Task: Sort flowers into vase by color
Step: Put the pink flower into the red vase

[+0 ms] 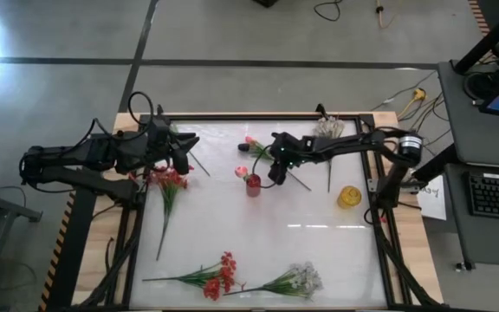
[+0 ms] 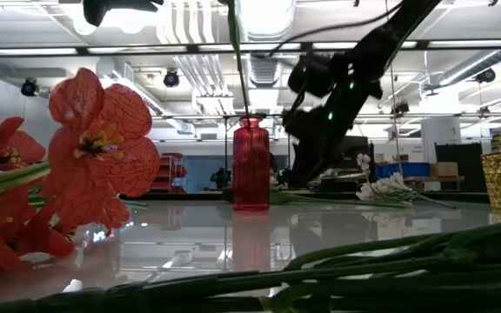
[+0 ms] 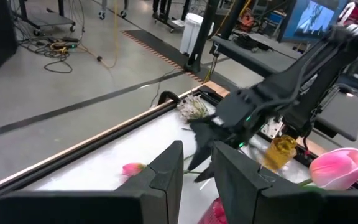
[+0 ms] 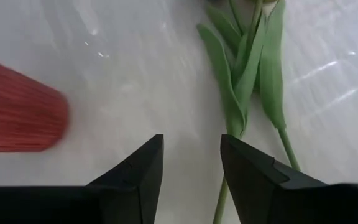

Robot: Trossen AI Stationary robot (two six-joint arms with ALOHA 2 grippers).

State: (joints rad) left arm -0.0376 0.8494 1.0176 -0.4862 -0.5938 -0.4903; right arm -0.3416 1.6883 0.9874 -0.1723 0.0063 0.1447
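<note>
Now the right gripper [image 1: 273, 176], fingers parted and empty, hovers just beside the red vase [image 1: 253, 185], a pink tulip's green stem [image 4: 246, 68] lying just ahead; the left gripper [image 1: 186, 152] waits open.

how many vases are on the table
2: a red vase near the table's middle, just left of the right gripper, and a yellow vase by the right edge. Nothing seems hidden.

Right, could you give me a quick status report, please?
Right gripper open, low over pink flower stem beside red vase. Left gripper open, holding nothing, above red flowers. Nothing in the way.
</note>
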